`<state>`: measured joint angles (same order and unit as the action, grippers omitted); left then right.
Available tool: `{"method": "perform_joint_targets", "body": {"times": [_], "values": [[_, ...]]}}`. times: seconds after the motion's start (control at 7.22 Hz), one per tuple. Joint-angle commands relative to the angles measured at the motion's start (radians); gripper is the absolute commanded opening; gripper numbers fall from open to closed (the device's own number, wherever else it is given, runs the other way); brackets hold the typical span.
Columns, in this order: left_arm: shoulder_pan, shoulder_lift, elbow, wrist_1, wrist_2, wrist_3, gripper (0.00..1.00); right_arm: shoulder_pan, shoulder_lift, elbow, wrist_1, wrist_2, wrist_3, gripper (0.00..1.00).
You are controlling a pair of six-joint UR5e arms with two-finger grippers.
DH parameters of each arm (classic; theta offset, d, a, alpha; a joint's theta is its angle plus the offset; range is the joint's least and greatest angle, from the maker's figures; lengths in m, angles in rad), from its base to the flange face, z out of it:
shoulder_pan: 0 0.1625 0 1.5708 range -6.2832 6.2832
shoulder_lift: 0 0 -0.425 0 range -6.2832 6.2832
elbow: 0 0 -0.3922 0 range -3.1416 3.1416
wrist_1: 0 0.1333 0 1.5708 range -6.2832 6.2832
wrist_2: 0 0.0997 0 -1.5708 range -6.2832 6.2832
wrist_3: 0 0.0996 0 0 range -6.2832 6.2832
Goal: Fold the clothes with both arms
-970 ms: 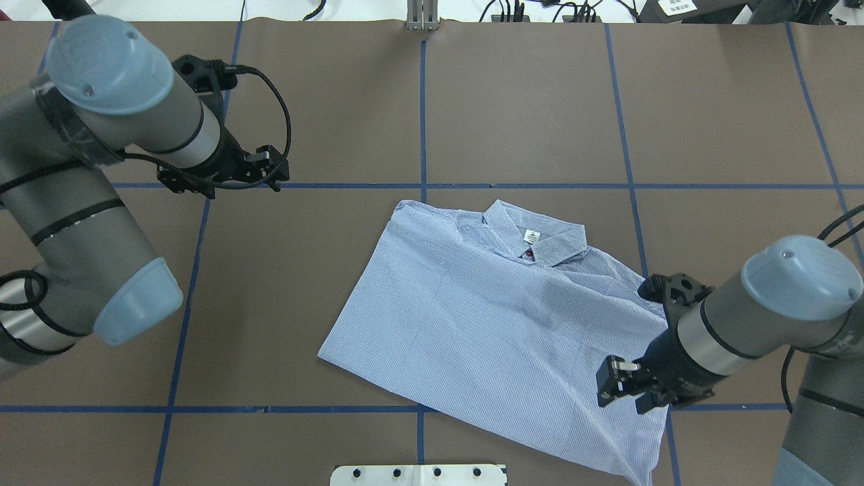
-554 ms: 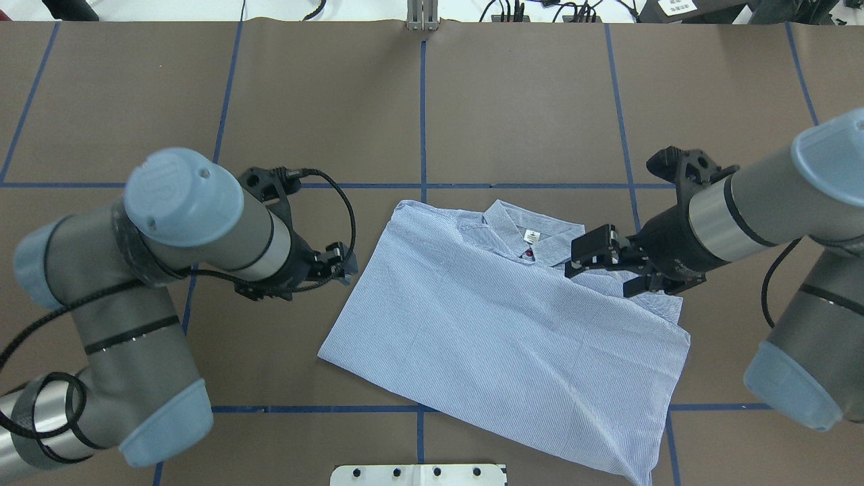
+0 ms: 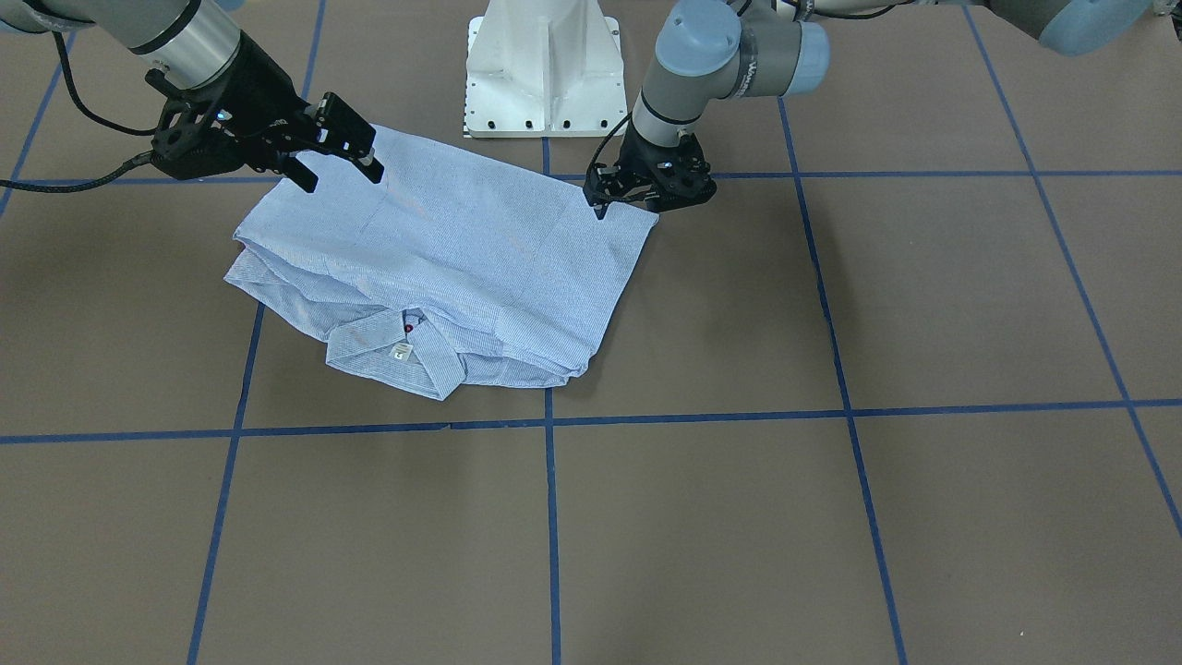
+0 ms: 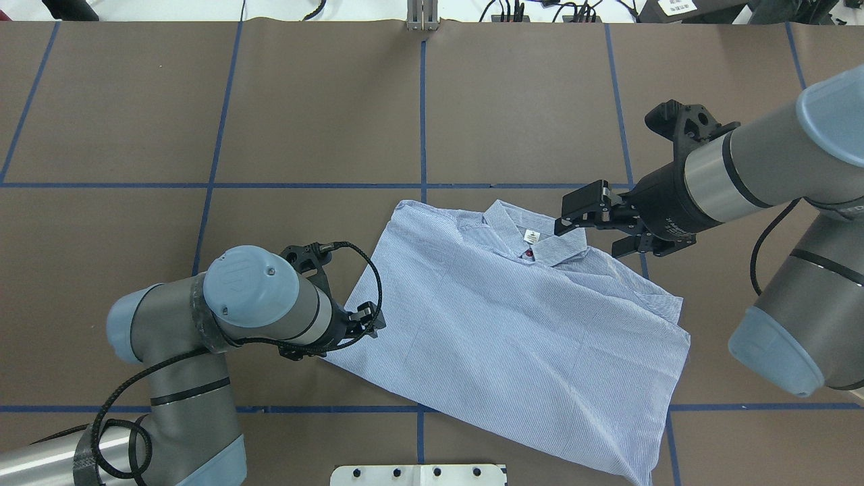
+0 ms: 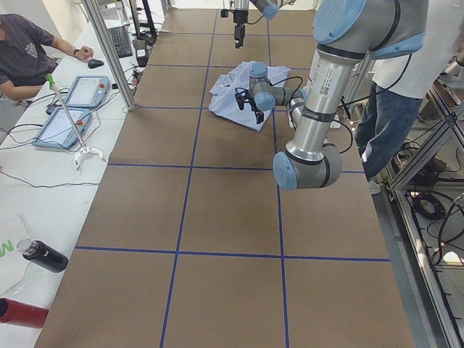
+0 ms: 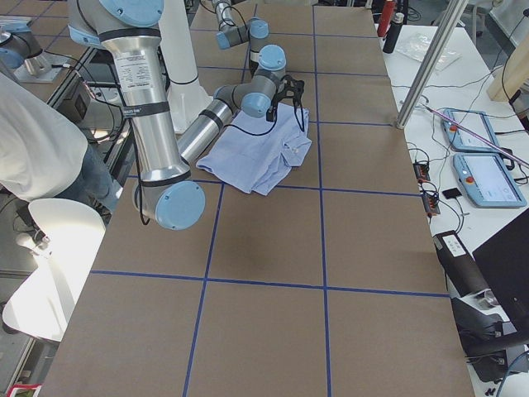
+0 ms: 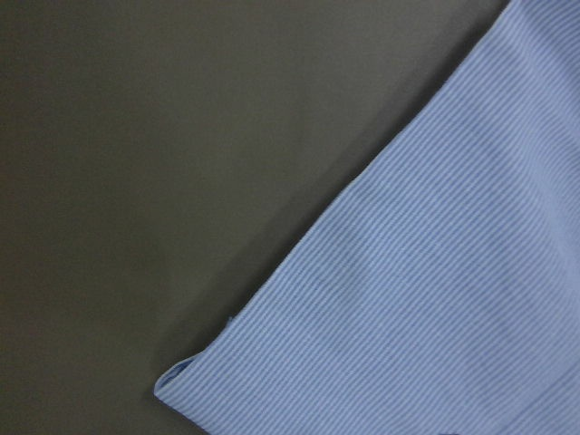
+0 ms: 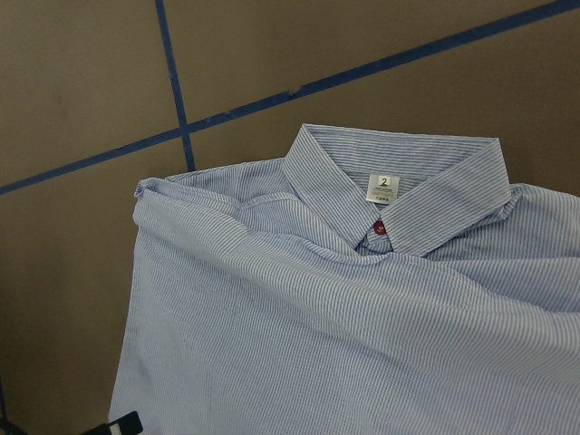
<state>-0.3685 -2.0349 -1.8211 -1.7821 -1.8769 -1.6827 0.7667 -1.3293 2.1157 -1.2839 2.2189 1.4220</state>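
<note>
Grey tubular left arm (image 4: 169, 317) first: light-blue caps (image 4: 251, 283) on the joints, black bands (image 4: 192, 391) round the tubes, a black cable (image 4: 375, 277) looping off it. Across the white pedestal base (image 3: 543, 74), the right arm (image 4: 756, 162) has the same build plus a silver ring (image 4: 705, 182). Left hand (image 4: 370, 322) and right hand (image 4: 587, 236) are both black. Dark screws (image 4: 396, 472) dot that base's plate.

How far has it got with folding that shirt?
Partway. The shirt already lies as a rough rectangle with no sleeve sticking out. The left claw is at its hem corner; the right claw hangs open near the collar. Neither visibly grips yet, so further folding looks left.
</note>
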Motion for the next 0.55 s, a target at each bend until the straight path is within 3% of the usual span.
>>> {"method": "perform_joint_targets", "body": {"times": [0.0, 0.42], "values": [[0.003, 0.013, 0.014, 0.001, 0.002, -0.028, 0.89, -0.001, 0.004, -0.002, 0.000, -0.004, 0.000, 1.00], [0.005, 0.035, 0.014, 0.007, 0.001, -0.029, 0.87, -0.003, 0.004, -0.002, 0.000, -0.004, 0.000, 1.00]]}}
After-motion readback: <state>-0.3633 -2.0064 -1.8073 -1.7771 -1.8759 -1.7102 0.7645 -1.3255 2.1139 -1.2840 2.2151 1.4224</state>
